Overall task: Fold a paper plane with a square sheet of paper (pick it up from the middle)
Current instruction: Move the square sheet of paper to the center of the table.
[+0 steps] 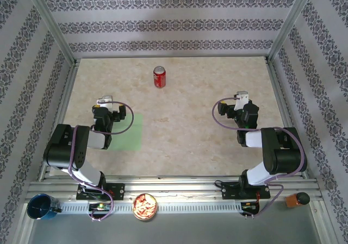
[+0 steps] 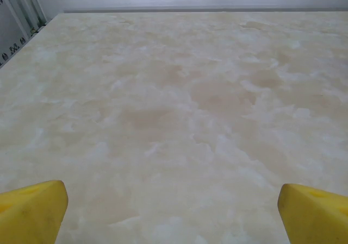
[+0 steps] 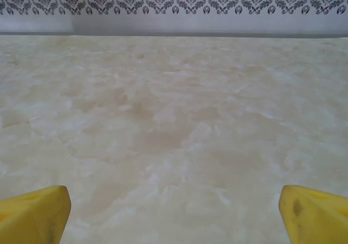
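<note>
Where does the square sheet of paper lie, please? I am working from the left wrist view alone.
Observer: The light-green square sheet of paper lies on the beige marbled table, partly under the left arm and nearer the bases than the open left claw.
Operator: Has it been folded?
Observer: The part that shows from above looks flat and uncreased.
Operator: Does anything else stand out there?
Observer: A red drink can stands upright farther out, near the far edge.
</note>
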Tool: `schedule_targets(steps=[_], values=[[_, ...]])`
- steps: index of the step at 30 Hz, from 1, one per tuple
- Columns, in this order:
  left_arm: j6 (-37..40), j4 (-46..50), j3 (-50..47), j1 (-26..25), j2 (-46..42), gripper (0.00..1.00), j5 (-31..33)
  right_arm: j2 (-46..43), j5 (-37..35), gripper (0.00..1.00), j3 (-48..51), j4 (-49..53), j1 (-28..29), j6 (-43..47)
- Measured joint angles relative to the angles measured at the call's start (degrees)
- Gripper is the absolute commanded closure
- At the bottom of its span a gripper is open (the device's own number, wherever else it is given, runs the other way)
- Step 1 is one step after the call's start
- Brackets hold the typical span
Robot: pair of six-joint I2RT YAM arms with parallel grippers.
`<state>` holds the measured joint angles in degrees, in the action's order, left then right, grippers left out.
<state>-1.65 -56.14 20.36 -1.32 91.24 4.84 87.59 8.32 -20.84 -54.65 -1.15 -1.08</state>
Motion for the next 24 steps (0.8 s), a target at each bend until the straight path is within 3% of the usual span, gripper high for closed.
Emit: schedule_targets(steps=[24], values=[[1.5, 0.8, 0.8, 0.0, 0.0, 0.01, -4.0, 0.0, -0.8, 0.02, 0.0, 0.2, -0.2, -0.3]])
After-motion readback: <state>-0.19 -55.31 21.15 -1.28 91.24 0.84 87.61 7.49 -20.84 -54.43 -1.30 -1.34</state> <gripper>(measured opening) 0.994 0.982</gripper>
